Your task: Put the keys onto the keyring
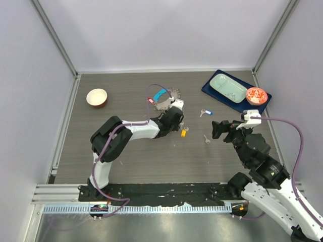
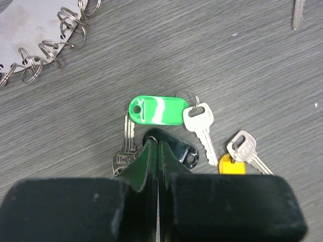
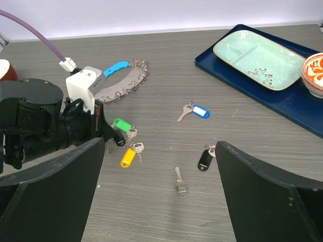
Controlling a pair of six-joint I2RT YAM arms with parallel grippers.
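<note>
My left gripper (image 2: pixel 155 144) is shut, its tips pinching the end of a black key tag (image 2: pixel 182 149) that lies on the table with its silver key (image 2: pixel 126 151). A green-tagged key (image 2: pixel 156 110) and an orange-yellow-tagged key (image 2: pixel 241 150) lie right beside it. The keyring (image 1: pixel 164 98), a grey metal piece edged with small rings, with a blue strap and red tag, lies just behind my left gripper (image 1: pixel 175 125). My right gripper (image 3: pixel 160 146) is open and empty above a plain silver key (image 3: pixel 179 181), a second black-tagged key (image 3: pixel 205 159) and a blue-tagged key (image 3: pixel 199 111).
A round white bowl (image 1: pixel 97 97) stands at the back left. A dark blue tray (image 1: pixel 212 91) at the back right holds a pale green dish (image 1: pixel 228 86) and an orange patterned bowl (image 1: pixel 256 96). Walls enclose the table on three sides.
</note>
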